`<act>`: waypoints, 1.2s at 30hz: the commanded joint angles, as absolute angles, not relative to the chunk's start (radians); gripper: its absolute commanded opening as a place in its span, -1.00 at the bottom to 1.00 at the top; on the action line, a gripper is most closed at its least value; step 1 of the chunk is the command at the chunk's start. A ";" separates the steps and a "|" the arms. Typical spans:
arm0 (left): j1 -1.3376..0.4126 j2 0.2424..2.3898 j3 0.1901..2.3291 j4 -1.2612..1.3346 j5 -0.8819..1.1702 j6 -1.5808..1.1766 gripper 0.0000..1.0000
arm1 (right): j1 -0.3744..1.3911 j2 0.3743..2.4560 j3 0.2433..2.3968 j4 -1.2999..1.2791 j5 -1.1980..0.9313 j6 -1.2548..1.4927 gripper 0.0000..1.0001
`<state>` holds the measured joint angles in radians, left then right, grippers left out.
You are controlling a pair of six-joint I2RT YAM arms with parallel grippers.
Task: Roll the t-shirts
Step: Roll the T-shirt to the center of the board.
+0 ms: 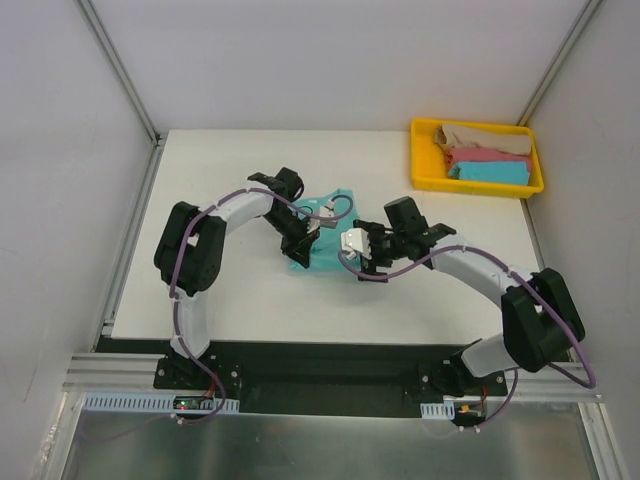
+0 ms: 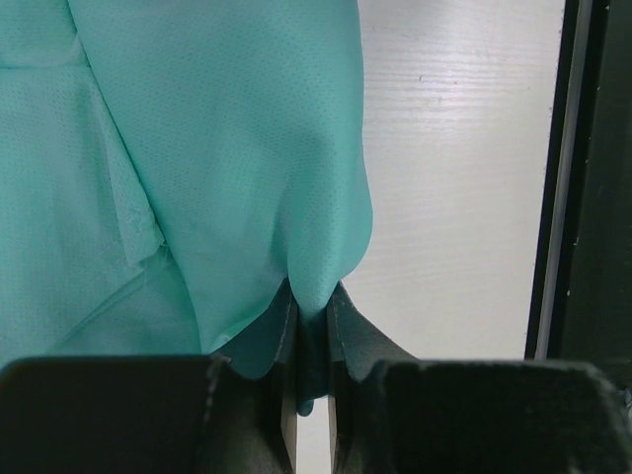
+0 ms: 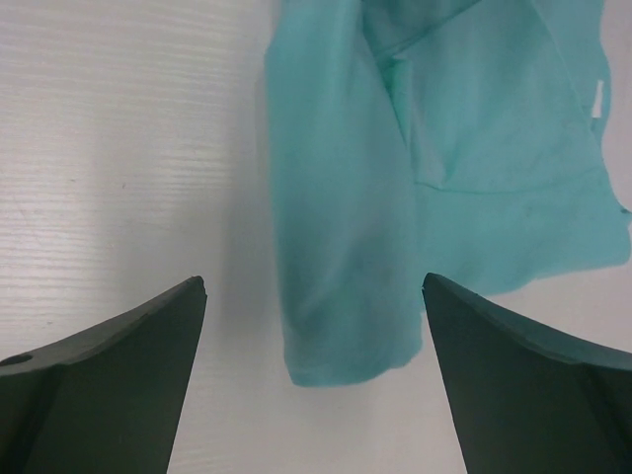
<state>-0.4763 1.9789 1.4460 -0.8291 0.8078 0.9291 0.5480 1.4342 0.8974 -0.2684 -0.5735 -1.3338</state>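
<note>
Left gripper (image 2: 311,301) is clenched on a fold of the teal t-shirt (image 2: 227,148). The thin cloth is pinched between its dark fingers and spreads away ahead of them in a smooth drape. The fabric is a fine, faintly dimpled knit with a soft sheen, and a stitched seam (image 2: 148,232) shows to the left of the pinch.

Right gripper (image 3: 314,286) is released, its two dark wedge-shaped fingers spread wide. A rounded, folded edge of the shirt lies between and just ahead of them on the white, lightly grained bench (image 3: 118,148).

From above, the shirt sits bunched between the two grippers, partly hidden under them. Well beyond the right gripper, at the far right corner, a yellow plastic tray (image 1: 418,160) holds three soft bundles side by side: a tan t-shirt (image 1: 485,137) farthest, a pink t-shirt (image 1: 485,155) in the middle and a sky-blue t-shirt (image 1: 490,172) nearest.
</note>
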 commanded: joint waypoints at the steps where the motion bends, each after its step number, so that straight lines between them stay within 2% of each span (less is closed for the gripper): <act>1: -0.462 1.993 1.489 -0.896 0.905 0.908 -1.00 | 0.555 1.477 0.900 -0.258 -0.630 -1.405 0.92; 6: -0.451 2.008 1.508 -0.916 0.934 0.904 -1.00 | 0.568 1.558 0.917 -0.229 -0.594 -1.410 0.93; 12: -0.440 2.009 1.514 -0.933 0.960 0.916 -1.00 | 0.601 1.641 0.942 -0.121 -0.454 -1.373 0.74; 13: -0.437 2.010 1.514 -0.937 0.962 0.919 -1.00 | 0.607 1.650 0.959 -0.123 -0.443 -1.370 0.56; 18: -0.422 2.013 1.511 -0.966 0.956 0.934 -1.00 | 0.611 1.677 0.989 -0.176 -0.430 -1.396 -0.02; 19: -0.414 2.008 1.493 -0.971 0.954 0.940 -0.99 | 0.612 1.683 1.006 -0.198 -0.430 -1.404 -0.26; 22: -0.408 1.967 1.427 -0.973 0.937 0.957 -0.94 | 0.612 1.674 1.037 -0.325 -0.437 -1.420 -0.62; 23: -0.408 1.953 1.410 -0.973 0.937 0.960 -0.93 | 0.609 1.654 1.066 -0.410 -0.460 -1.427 -0.67; 25: -0.408 1.913 1.370 -0.974 0.925 0.948 -0.92 | 0.611 1.637 1.116 -0.535 -0.492 -1.462 -0.75; 28: -0.411 1.878 1.335 -0.983 0.899 0.899 -0.92 | 0.612 1.658 1.283 -0.954 -0.580 -1.532 -0.76; 31: -0.411 1.864 1.302 -1.015 0.896 0.884 -0.93 | 0.612 1.729 1.405 -1.198 -0.627 -1.560 -0.77; 36: -0.408 1.881 1.284 -1.038 0.923 0.830 -0.99 | 0.609 1.886 1.479 -1.403 -0.649 -1.578 -0.78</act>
